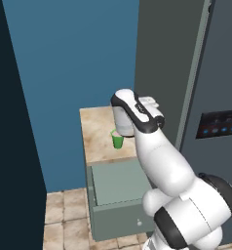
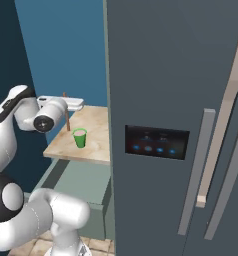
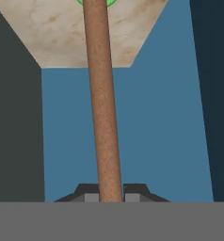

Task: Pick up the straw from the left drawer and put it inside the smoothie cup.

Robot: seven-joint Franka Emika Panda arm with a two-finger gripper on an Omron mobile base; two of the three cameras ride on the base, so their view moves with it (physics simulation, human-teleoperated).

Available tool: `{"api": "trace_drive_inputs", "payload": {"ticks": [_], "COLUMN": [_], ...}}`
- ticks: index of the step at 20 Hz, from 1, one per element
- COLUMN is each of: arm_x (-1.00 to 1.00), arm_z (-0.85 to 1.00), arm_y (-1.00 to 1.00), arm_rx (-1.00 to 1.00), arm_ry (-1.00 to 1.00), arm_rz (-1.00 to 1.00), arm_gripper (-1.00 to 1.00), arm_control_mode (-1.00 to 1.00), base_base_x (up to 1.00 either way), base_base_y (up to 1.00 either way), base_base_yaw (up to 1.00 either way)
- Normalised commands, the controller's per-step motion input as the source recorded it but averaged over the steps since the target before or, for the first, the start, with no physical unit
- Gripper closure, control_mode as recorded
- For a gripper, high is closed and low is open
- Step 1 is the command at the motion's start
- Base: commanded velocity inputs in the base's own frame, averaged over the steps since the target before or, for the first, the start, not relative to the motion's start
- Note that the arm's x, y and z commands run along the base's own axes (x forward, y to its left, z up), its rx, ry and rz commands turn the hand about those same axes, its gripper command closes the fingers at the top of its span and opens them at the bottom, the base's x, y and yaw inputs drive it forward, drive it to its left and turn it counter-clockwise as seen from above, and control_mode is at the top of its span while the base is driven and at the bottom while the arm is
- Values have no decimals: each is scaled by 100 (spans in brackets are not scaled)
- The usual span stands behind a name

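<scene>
Gripper [image 3: 111, 196]: jaws clamped on the straw [image 3: 102, 99], which runs toward twelve o'clock in the hand view, its far end at the smoothie cup [image 3: 96, 3]. Smoothie cup: upright on the marble counter [image 2: 96, 132]. Left drawer [image 1: 115, 188]: pulled open below the counter, at the cup's six o'clock.

straw [image 3: 102, 103]: matt, finely speckled brown, like cork or card
counter [image 1: 96, 136]: pale mottled stone, dull sheen
cup [image 2: 80, 138]: smooth green plastic look, pale rim
drawer [image 1: 119, 183]: flat matt grey-green, painted look
fridge [image 2: 166, 75]: smooth dark grey, satin; pale brushed-metal handles
floor [image 1: 64, 219]: beige stone tiles, matt
arm [image 1: 162, 161]: glossy white plastic shell
</scene>
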Motion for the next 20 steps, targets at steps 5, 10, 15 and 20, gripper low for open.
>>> {"api": "trace_drive_inputs", "payload": {"ticks": [5, 10, 15, 20], "arm_x": [0, 8, 25, 28], "arm_z": [-12, -13, -20, -19], "arm_y": [0, 0, 0, 0], "arm_rx": [0, 0, 1, 0], "arm_ry": [0, 0, 3, 5], "arm_rz": [0, 0, 0, 0], "arm_gripper": [100, 100, 100, 100], "arm_control_mode": [-100, -100, -100, -100], "base_base_x": [0, 0, 0, 0], "base_base_y": [0, 0, 0, 0], "base_base_yaw": [0, 0, 0, 0]}}
